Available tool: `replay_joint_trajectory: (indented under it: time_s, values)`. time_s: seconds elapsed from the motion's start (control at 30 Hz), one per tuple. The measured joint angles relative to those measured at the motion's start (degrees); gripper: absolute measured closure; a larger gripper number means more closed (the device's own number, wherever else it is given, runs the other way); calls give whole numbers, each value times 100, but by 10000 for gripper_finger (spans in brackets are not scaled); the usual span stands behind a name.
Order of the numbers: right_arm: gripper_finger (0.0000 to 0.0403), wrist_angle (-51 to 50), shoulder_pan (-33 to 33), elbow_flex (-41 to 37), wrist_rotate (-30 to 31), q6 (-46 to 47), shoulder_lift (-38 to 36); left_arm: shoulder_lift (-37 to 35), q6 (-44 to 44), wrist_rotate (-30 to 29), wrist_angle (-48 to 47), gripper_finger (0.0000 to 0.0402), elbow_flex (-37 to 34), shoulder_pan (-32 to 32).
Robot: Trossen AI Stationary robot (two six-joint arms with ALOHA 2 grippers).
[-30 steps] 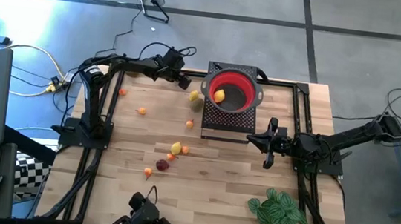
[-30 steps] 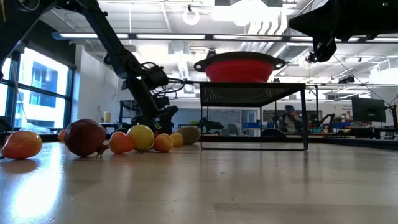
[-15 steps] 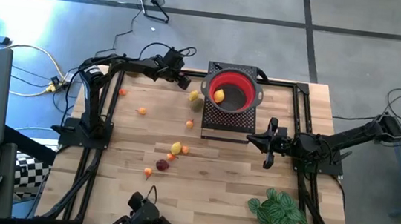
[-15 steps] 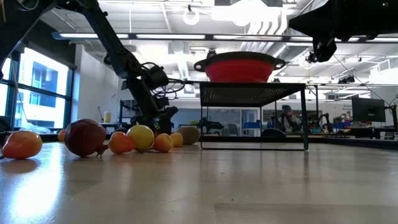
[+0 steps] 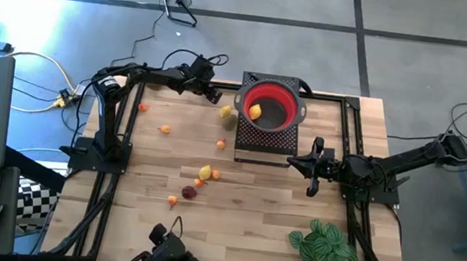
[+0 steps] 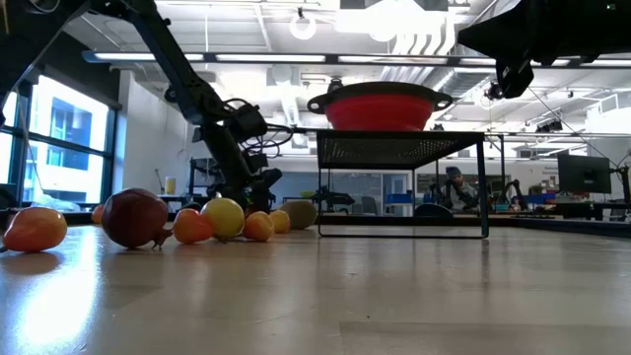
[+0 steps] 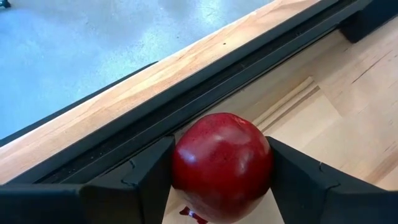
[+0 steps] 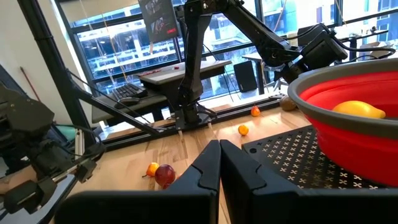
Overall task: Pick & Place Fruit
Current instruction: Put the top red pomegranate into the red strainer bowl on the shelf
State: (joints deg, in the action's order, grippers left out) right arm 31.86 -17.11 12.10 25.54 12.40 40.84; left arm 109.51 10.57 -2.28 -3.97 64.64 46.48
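A dark red fruit [image 7: 222,163] sits by the black rail at the table's far edge, between the fingers of my left gripper [image 5: 216,97], which is closing on it. A red bowl [image 5: 281,109] stands on a black perforated stand [image 5: 264,142] with a yellow fruit [image 5: 255,111] inside. Several more fruits lie on the wood: yellow [image 5: 225,110] and brownish-green [image 5: 229,122] beside the bowl, orange [image 5: 165,128], and a cluster with a dark red one [image 5: 189,192]. My right gripper [image 5: 314,168] is shut, held level right of the stand. My left gripper has the dark red fruit between its two fingers, one finger [image 7: 146,180] on each of its opposite sides [image 7: 181,165]. The fingers slant down at it from the table's left. The fruit's underside appears to rest on the table beside the rail.
A black rail [image 7: 205,81] runs along the table's far edge just beyond the fruit between my left gripper's fingers. A green leafy plant [image 5: 324,249] lies at the near right. A black device [image 5: 167,254] sits at the near edge. Bare wood lies between the fruit cluster and the plant.
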Motion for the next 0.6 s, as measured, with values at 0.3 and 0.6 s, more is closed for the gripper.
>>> replay_joint_trajectory:
  time_s: [0.3,0.6]
  values:
    - [401,2,0,0,0,149,-1,-125,-288,27,-5,193,2,0]
    - [401,2,1,0,1,141,-1,-900,-486,39,-222,195,4,0]
